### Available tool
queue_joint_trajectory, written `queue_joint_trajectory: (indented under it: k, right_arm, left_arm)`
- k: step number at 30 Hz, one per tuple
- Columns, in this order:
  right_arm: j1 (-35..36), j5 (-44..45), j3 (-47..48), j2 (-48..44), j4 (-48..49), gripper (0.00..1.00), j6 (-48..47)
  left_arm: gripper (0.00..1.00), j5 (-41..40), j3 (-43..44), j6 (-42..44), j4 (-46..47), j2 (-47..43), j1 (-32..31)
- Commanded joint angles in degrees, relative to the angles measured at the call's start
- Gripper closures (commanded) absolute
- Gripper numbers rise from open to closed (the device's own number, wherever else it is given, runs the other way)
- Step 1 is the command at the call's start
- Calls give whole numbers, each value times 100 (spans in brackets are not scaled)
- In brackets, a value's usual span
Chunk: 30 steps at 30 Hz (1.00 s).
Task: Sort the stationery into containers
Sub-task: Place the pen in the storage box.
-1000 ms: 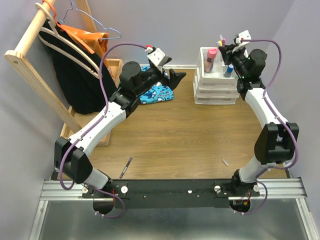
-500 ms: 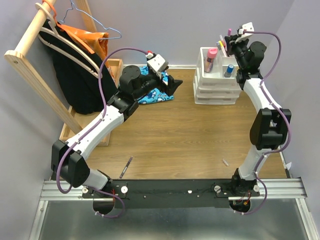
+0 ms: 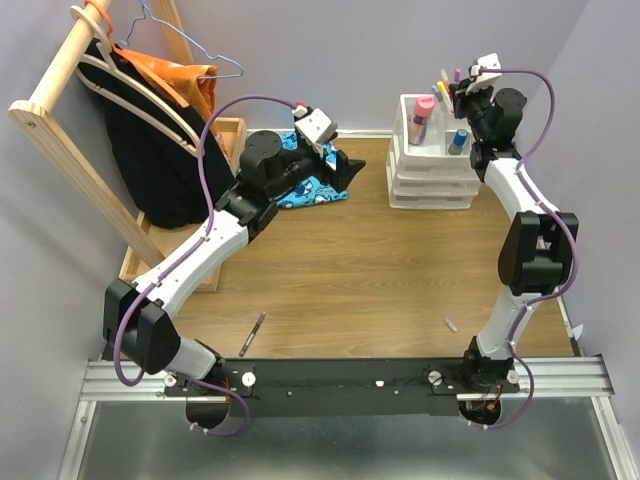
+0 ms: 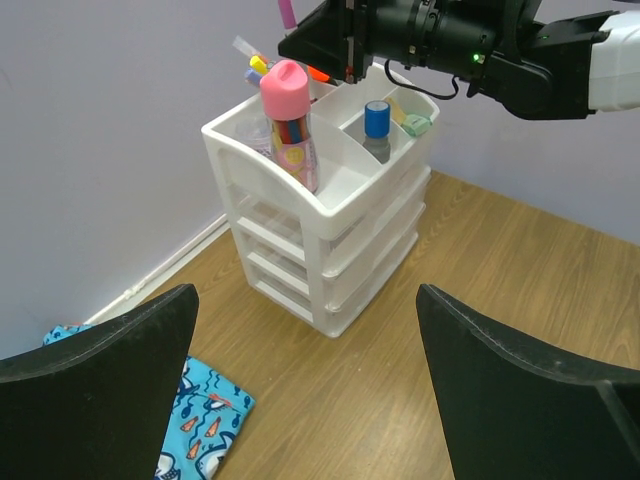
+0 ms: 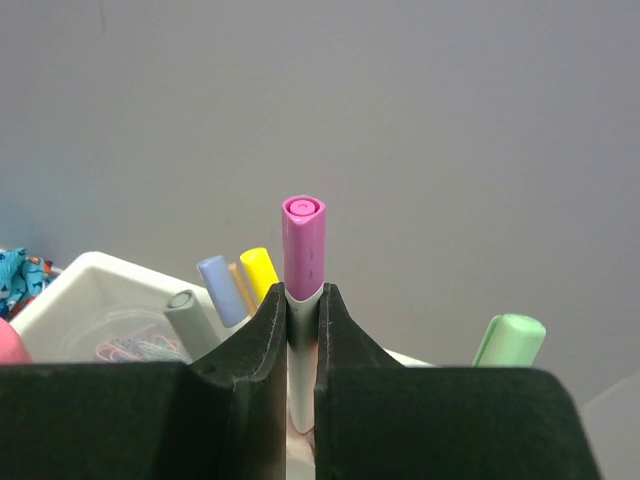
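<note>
My right gripper [image 5: 302, 310] is shut on a white pen with a pink cap [image 5: 303, 250], held upright over the back of the white desk organiser [image 3: 432, 170]. It also shows from above [image 3: 462, 85] and in the left wrist view [image 4: 345, 45]. The organiser's top compartments [image 4: 335, 150] hold a pink-capped tube of coloured pencils, a blue-capped jar [image 4: 376, 125] and several pens [image 5: 230, 285]. A green marker [image 5: 508, 340] stands at the right. My left gripper [image 4: 305, 385] is open and empty, above the floor left of the organiser. A dark pen [image 3: 254, 333] and a small white piece [image 3: 451, 325] lie near the front.
A blue patterned cloth [image 3: 312, 188] lies under my left gripper. A wooden rack with hangers and dark clothes [image 3: 130, 120] leans at the left beside a wooden tray [image 3: 225, 135]. The wall stands close behind the organiser.
My right gripper has moved down and shifted slightly behind the organiser's back compartments with the pink-capped pen. My left arm has moved down a little, then held still.
</note>
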Motion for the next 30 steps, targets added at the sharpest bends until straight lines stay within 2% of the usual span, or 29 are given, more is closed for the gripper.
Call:
queue_joint_trajectory:
  k: [1,3,7,13,23,26,29,30]
  right_arm:
    - [-17,169,-225,-167,-66,91,-117]
    - [-17,195,-286,-264,-75,87,-126]
    - [-17,239,-410,-422,-92,73,-143]
    - [-17,221,-401,-694,-127,64,-135]
    - [-17,396,-163,-1554,-470,60,146]
    - [-17,450,-260,-1897,-978,59,392]
    - [-17,-48,-663,-2504,-2014,57,428]
    - [-17,-208,-1004,-2879,-2539,57,410]
  left_arm:
    - [1,-25,-5,35,157,10,-25]
    - [1,-25,-32,35,183,-8,-25]
    - [1,1,-119,27,245,-61,-25]
    - [1,54,-269,9,376,-183,-25]
    - [1,-43,-392,316,412,-421,-25]
    - [1,-131,-453,457,44,-587,-25]
    - [1,-139,-506,878,-834,-842,-25]
    - [1,-140,-532,1036,-1402,-921,-25]
